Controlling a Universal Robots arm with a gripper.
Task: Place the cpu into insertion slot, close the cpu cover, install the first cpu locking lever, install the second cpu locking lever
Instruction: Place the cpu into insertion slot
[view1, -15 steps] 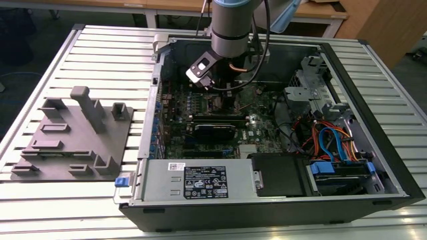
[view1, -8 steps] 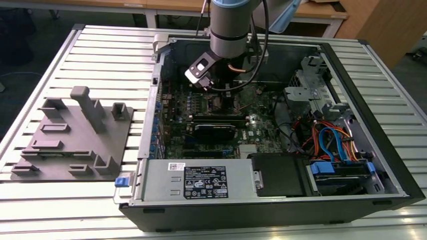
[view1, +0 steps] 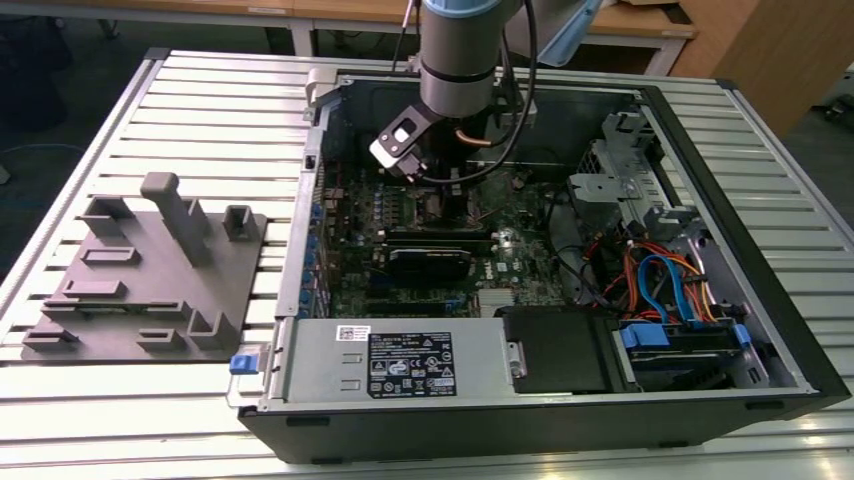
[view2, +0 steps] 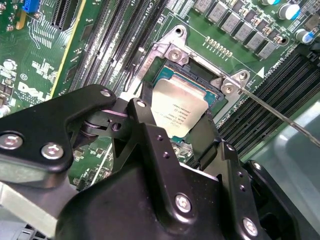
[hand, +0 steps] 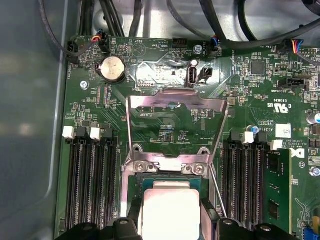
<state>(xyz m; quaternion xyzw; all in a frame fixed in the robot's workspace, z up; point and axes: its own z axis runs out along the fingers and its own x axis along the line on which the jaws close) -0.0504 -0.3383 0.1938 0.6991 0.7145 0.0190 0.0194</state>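
My gripper (view1: 447, 185) reaches down into the open computer case over the motherboard. In both wrist views its black fingers (view2: 207, 137) flank the cpu (view2: 180, 112), a silver-grey square chip, without pressing on its edges. The cpu (hand: 170, 210) sits slightly tilted right over the insertion slot (view2: 200, 75), whose dark rim shows around it. The cpu cover (hand: 175, 102), a silvery frame, is swung open beyond the slot. A thin wire locking lever (view2: 280, 117) sticks out free beside the socket.
Long black memory slots (hand: 92, 185) run on both sides of the socket. A black card (view1: 427, 262), the power supply (view1: 400, 365) and bundled cables (view1: 661, 280) fill the case. A grey fixture plate (view1: 147, 270) lies on the table at the exterior view's left.
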